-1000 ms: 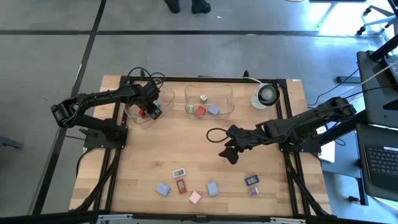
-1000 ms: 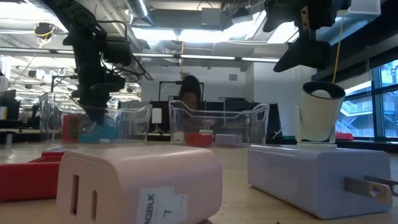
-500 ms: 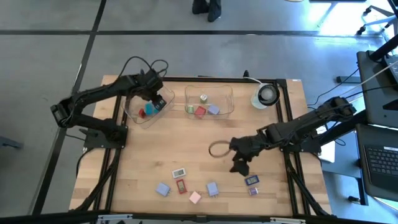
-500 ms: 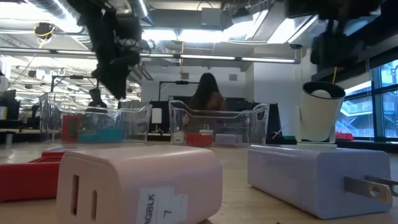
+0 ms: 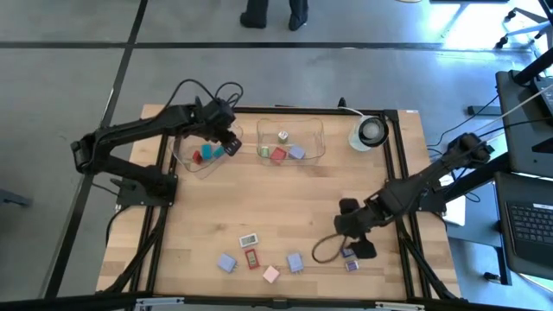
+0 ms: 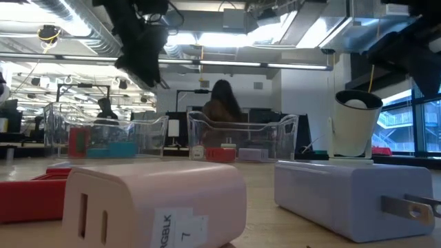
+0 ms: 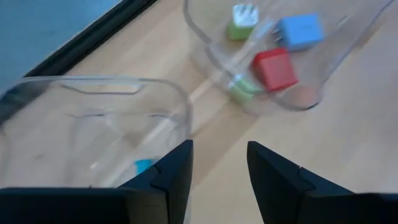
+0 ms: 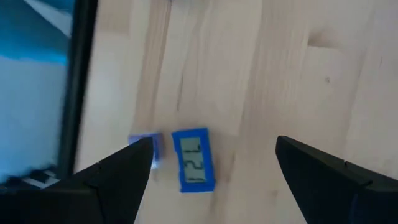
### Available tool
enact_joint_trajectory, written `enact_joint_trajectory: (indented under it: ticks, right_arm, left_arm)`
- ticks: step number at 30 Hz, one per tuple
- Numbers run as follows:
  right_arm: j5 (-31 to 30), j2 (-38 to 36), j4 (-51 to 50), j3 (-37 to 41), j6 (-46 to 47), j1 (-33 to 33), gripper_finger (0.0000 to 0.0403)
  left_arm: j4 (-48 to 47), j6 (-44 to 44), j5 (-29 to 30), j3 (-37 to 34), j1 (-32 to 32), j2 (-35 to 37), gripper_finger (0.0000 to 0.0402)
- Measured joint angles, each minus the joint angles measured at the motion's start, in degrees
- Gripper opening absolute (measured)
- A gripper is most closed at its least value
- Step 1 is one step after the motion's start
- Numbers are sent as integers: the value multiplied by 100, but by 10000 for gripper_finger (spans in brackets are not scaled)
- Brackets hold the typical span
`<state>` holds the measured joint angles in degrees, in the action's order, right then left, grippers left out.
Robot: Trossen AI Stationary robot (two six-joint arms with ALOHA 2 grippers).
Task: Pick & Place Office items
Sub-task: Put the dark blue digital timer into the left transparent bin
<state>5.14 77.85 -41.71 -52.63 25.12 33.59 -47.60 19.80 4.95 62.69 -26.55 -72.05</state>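
My left gripper hangs open and empty above the right end of the left clear tray, which holds a red block and two teal blocks. The middle tray holds green, red and lavender blocks. My right gripper is wide open well above a blue block with a display near the table's near right. Beside that block lies a small lavender one. White, red, lavender and pink blocks lie flat near the near edge.
A round white object with a dark centre stands at the far right of the table. A cable loop hangs from my right arm over the near blocks. The table's middle is bare wood. A person stands beyond the far edge.
My left gripper has risen out of the left tray and shifted slightly toward the far right, leaving the teal blocks inside. My right gripper has travelled from the table's middle toward the near edge and come down over the blue block.
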Motion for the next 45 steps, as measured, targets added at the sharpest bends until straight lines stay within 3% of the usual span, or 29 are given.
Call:
enact_joint_trajectory:
  ticks: [12, 19, 24, 30, 38, 45]
  right_arm:
    - [-1049, 1101, -37, 1, -487, 749, 342]
    - [-1058, 1511, 252, 1, -102, 996, 342]
    - [-1073, 1520, 446, 1, 87, 1162, 342]
    - [-1512, 1609, 478, 1, 192, 1294, 342]
    - [-1295, 1865, 879, 1, 444, 1302, 342]
    - [-1502, 2002, 873, 1, 427, 1302, 342]
  left_arm:
    - [158, 1405, 262, 31, 1215, 0, 147]
    - [190, 1844, 595, 31, 1759, 0, 147]
    - [352, 2003, 612, 31, 1906, 0, 147]
    - [418, 2054, 629, 31, 1990, 0, 147]
    - [416, 2049, 656, 31, 2020, 0, 147]
    - [414, 2008, 656, 32, 2020, 0, 147]
